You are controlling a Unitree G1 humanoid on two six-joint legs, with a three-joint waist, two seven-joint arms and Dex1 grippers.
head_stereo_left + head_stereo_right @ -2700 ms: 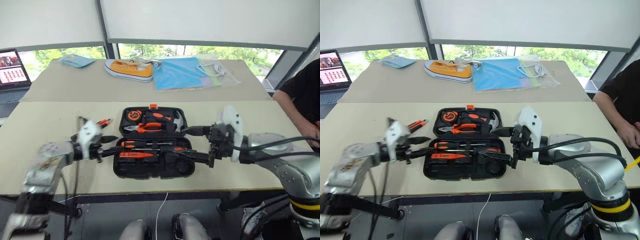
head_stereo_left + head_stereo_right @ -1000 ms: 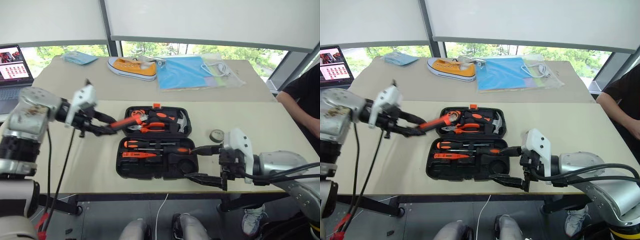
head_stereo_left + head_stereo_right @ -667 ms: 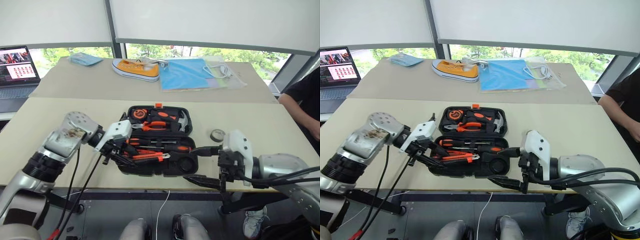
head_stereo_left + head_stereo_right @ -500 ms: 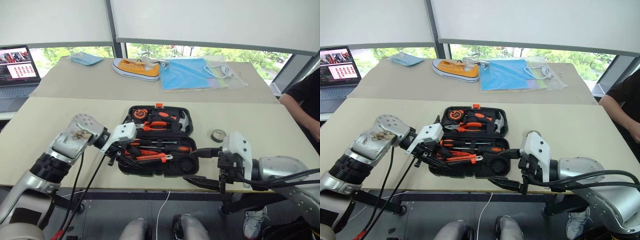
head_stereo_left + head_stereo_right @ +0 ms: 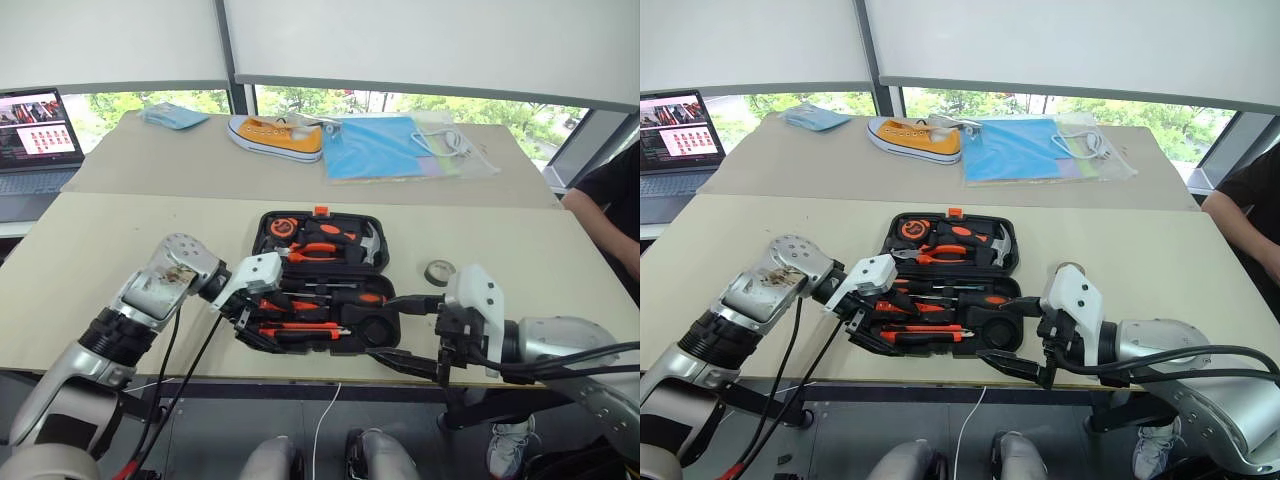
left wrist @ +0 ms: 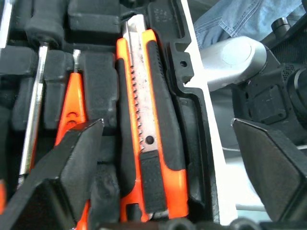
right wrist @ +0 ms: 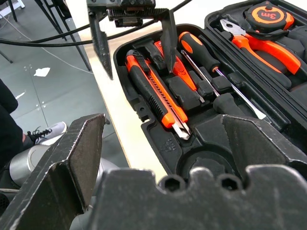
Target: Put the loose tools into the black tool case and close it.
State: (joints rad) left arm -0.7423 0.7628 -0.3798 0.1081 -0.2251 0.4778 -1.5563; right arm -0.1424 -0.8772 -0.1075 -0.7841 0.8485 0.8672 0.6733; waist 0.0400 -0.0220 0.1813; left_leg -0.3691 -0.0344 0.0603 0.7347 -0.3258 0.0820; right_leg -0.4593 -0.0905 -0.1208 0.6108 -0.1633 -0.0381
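Observation:
The black tool case (image 5: pixel 378 328) lies open at the table's middle, with pliers, a hammer and a tape measure in its far half. Two screwdrivers (image 5: pixel 320 297) sit in the near half. The orange-and-black utility knife (image 6: pixel 148 129) lies in the front recess beside a short orange tester (image 6: pixel 72 110). My left gripper (image 6: pixel 168 163) is open and straddles the knife's handle end without touching it. My right gripper (image 5: pixel 395 332) hangs open at the case's front right corner, holding nothing. A small dark tape roll (image 5: pixel 437 271) rests on the table to the right of the case.
On the far table sit a yellow shoe (image 5: pixel 275 138), a blue folder (image 5: pixel 385 147) and a teal cloth (image 5: pixel 172 115). A laptop (image 5: pixel 35 125) stands at the far left. A person's arm (image 5: pixel 610 205) shows at the right edge. The case sits close to the table's front edge.
My left gripper brought the utility knife down from above the case's left side into the front recess, then opened and let it go. The right gripper stayed put.

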